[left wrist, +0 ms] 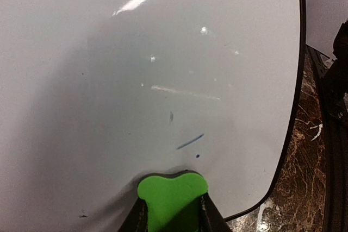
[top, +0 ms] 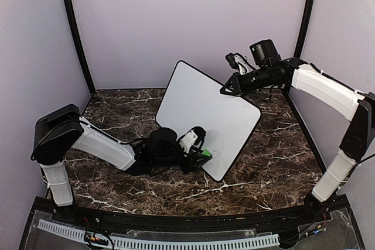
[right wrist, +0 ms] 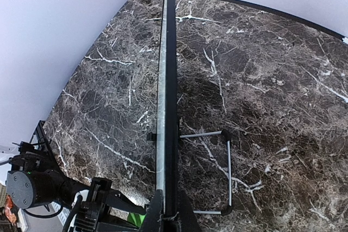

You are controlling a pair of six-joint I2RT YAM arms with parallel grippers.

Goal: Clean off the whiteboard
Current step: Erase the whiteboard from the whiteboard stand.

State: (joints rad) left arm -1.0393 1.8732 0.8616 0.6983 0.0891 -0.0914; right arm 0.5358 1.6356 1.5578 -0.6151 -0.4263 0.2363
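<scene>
The whiteboard (top: pixel 205 115) stands tilted on the marble table, white with a thin black frame. My right gripper (top: pixel 225 91) is shut on its top edge and holds it upright; in the right wrist view the board (right wrist: pixel 169 80) shows edge-on between the fingers. My left gripper (top: pixel 196 155) is shut on a small green eraser (top: pixel 205 154) pressed against the board's lower part. In the left wrist view the eraser (left wrist: pixel 171 194) touches the white surface (left wrist: pixel 136 69), where a few short dark marks (left wrist: pixel 190 141) show just above it.
A wire stand (right wrist: pixel 225 172) props the board from behind on the dark marble table (top: pixel 275 162). Purple walls close in the back and sides. The left arm (top: pixel 105 147) lies low across the table's left half.
</scene>
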